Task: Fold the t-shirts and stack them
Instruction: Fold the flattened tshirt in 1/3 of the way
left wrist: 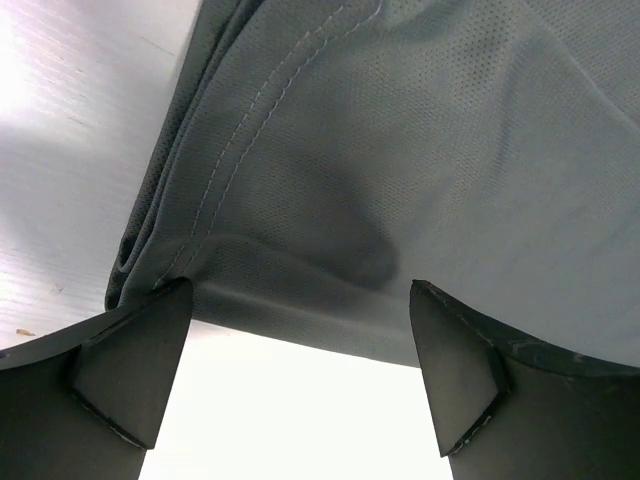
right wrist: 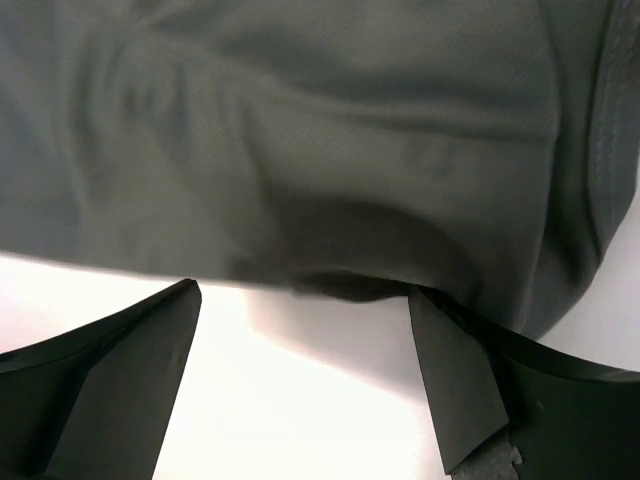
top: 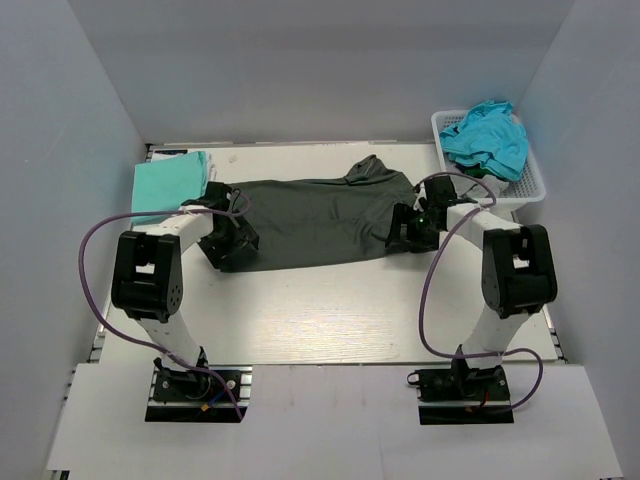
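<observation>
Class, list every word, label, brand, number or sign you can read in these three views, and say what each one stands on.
No readable text in any view.
Dark grey t-shirt: plain cloth and stitching only, no print or label showing.
Mint-green t-shirt: plain.
Teal t-shirt: plain.
White basket: no marking to be made out.

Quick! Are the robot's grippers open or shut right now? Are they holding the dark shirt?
Left gripper: open, holding nothing, at the dark grey t-shirt edge.
Right gripper: open, holding nothing, at the same t-shirt's other end.
</observation>
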